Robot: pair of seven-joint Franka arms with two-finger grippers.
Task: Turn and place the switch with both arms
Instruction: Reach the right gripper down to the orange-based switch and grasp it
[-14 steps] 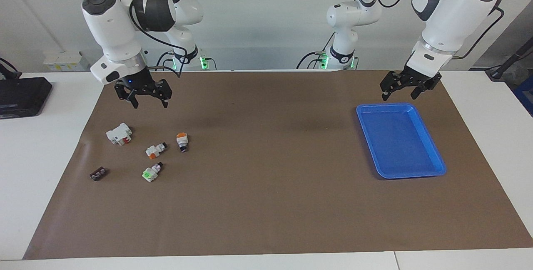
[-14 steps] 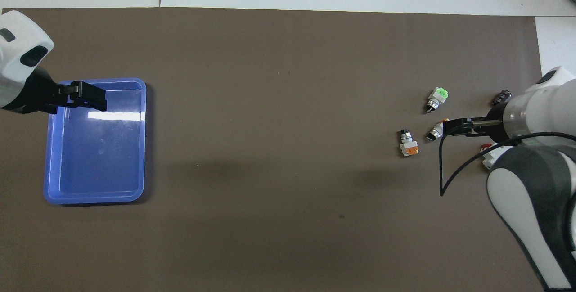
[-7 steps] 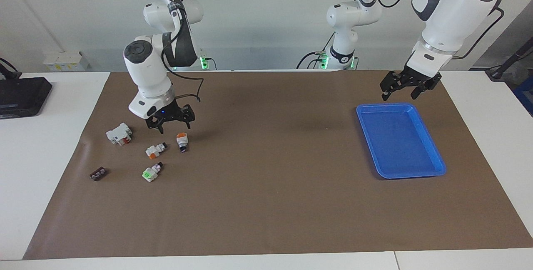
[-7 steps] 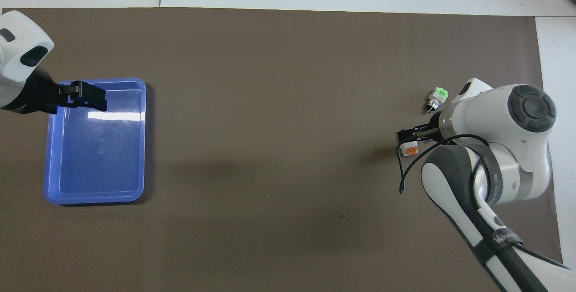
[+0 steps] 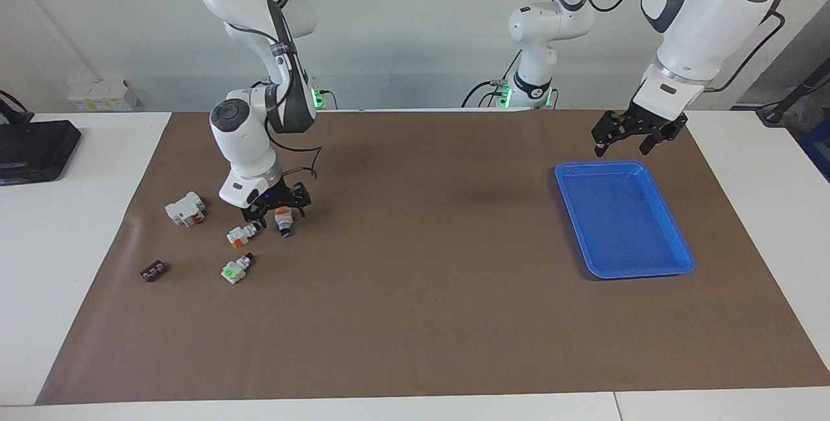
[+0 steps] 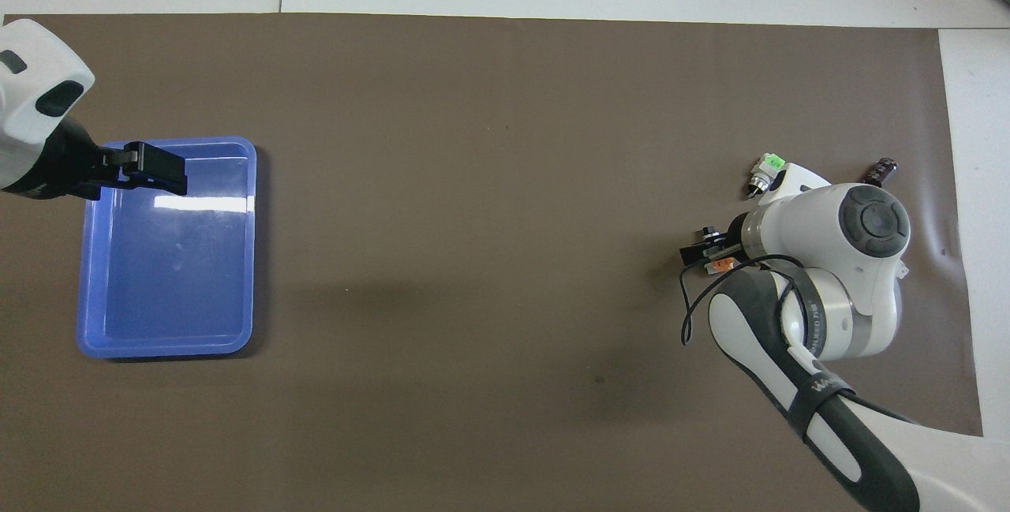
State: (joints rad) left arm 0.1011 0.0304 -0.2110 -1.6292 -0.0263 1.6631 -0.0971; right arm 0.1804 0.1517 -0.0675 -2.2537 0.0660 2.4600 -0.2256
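White desk [image 5: 78,226], brown paper mat [image 5: 415,317] (matte); right gripper [image 5: 280,211] fingers open astride switch [image 5: 283,221]; left gripper [image 5: 635,137] open above glossy blue tray [image 5: 674,239].

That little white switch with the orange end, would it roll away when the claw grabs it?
The switch looks like hard plastic, so probably stiff and light. Its boxy orange end should resist rolling, but its round black knob might let it pivot. The open right gripper straddles it, which should limit skidding.

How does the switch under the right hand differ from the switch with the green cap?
The switch has an orange block at one end; the green-capped switch has a bright green end. The switch lies nearer to the robots, with the open right hand down around it; the green-capped switch lies free. Both are small, white, and lie on the brown mat.
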